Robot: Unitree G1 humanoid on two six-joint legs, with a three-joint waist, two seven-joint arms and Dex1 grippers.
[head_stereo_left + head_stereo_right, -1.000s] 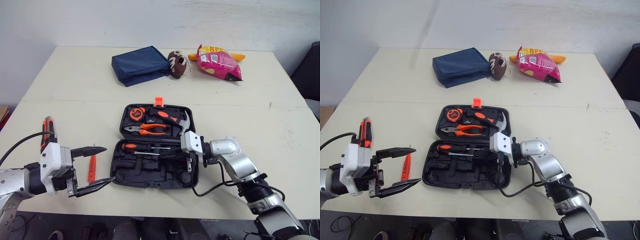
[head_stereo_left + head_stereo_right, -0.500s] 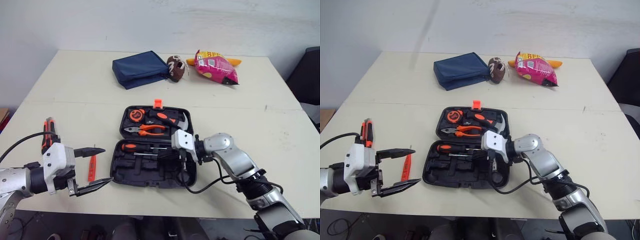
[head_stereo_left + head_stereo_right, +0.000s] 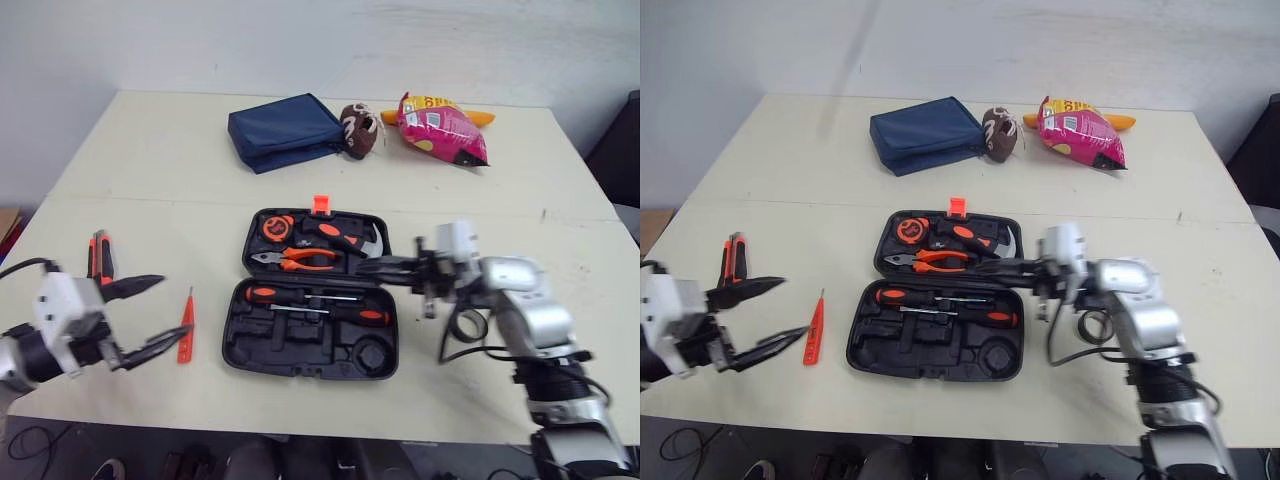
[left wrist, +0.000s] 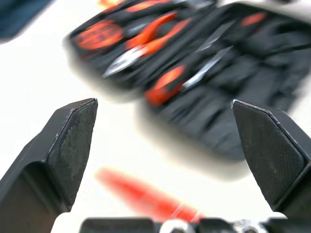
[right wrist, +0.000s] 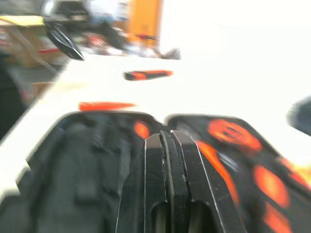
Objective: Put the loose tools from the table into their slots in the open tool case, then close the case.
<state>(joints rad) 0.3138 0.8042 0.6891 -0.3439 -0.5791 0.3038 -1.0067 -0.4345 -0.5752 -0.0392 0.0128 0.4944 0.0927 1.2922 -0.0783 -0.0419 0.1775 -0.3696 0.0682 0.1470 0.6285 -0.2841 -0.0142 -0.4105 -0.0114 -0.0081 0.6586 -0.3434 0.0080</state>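
The open black tool case (image 3: 300, 352) lies mid-table. Its far half holds a tape measure, pliers (image 3: 295, 261) and a hammer; its near half holds two orange-handled screwdrivers (image 3: 300, 296). A thin red tester screwdriver (image 3: 185, 326) lies on the table left of the case. Further left is an orange-black utility knife (image 3: 97, 255). My left gripper (image 3: 172, 307) hovers open just left of the tester, empty. My right gripper (image 3: 985, 266) is shut and empty, pointing left over the case's right edge by the hammer; its fingers (image 5: 167, 145) are pressed together.
At the back of the table sit a blue pouch (image 3: 283, 130), a small brown football toy (image 3: 360, 128) and a pink snack bag (image 3: 440, 125). A black cable loops beside my right wrist (image 3: 465, 325). A roll of black tape lies on the table right of the case.
My right gripper pulled up and to the right out of the case's near half, uncovering a second screwdriver lying there. My left gripper drew back to the left, away from the tester.
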